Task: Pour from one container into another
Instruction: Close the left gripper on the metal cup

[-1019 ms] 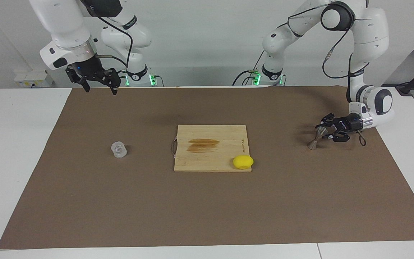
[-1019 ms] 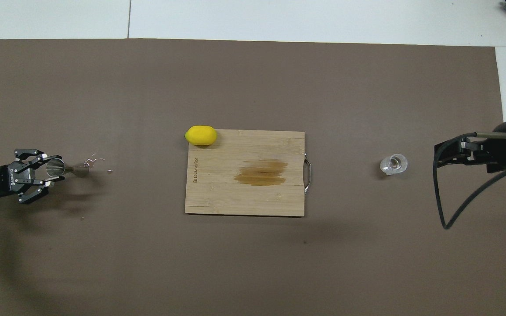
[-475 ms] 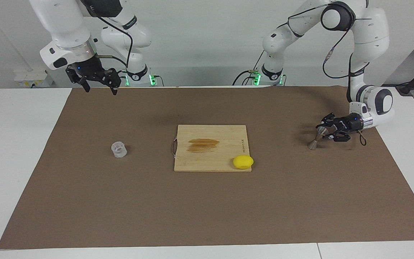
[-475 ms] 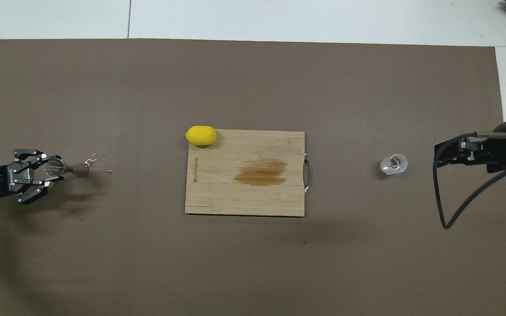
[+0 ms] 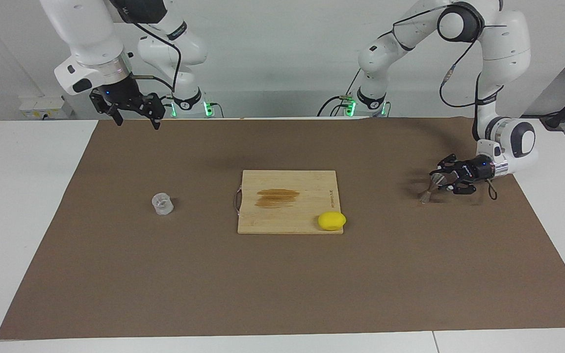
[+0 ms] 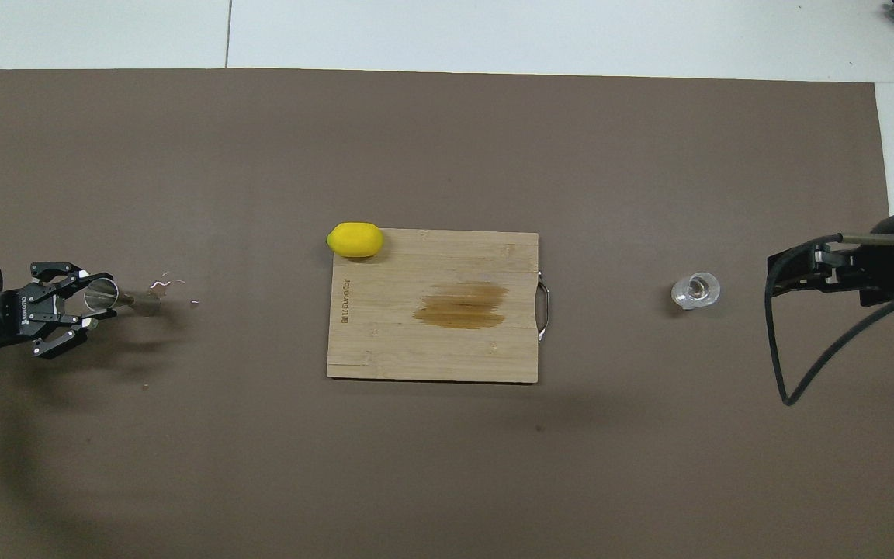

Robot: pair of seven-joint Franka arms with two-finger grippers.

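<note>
1. Covering the table, the brown mat (image 5: 282,274) carried a cutting board (image 5: 287,202) at its centre.
2. Raised, the right gripper (image 5: 134,117) hung released, waiting.
3. At the board's nine o'clock in the facing view stood the clear cup (image 5: 162,204).
4. Low at three o'clock, the left gripper (image 5: 440,179) clenched the upright jigger (image 5: 430,188); keeping it level while carrying would go best.

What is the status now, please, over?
Left gripper shut on jigger, still upright on mat. Right gripper open, waiting high. Clear cup untouched on mat. Cutting board, lemon between them.
</note>
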